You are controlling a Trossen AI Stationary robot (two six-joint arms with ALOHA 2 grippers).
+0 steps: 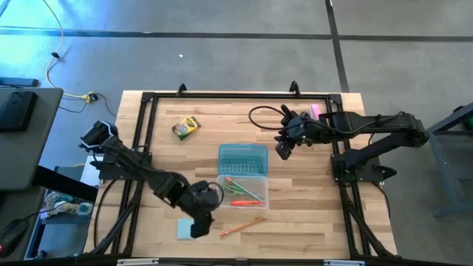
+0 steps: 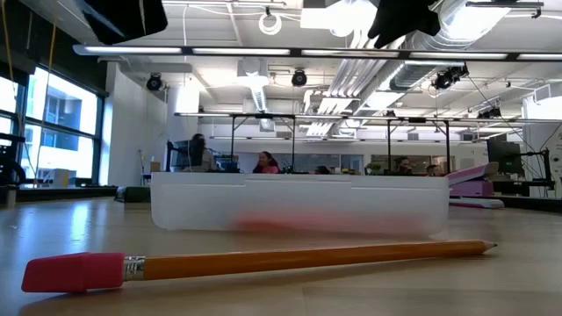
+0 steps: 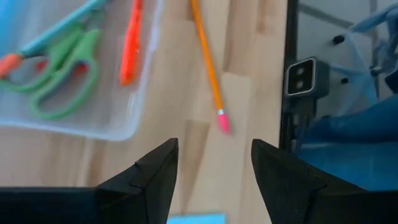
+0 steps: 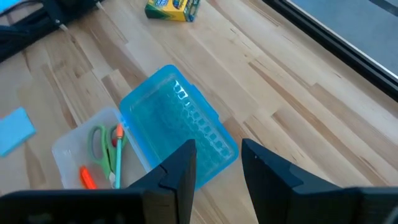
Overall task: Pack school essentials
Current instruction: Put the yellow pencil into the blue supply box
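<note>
Lying closest to the low camera, the orange pencil with its pink eraser rests flat on the bare table, just in front of the clear case, so you can count it as not yet packed. Inside that case you already have the green-handled scissors, the orange pen and a thin green pencil, while the teal lid lies swung open at the far side. Left to pack, as far as you can see: the orange pencil, the light-blue note pad near the front edge, and the yellow-green crayon box, well apart toward the back left. Your left gripper hangs over the front of the table beside the note pad, its jaws part-open with nothing between them; the pad's edge shows just below the fingers. Your right gripper waits above the back right, jaws likewise parted and empty, looking down on the lid. I judge you roughly halfway through.
</note>
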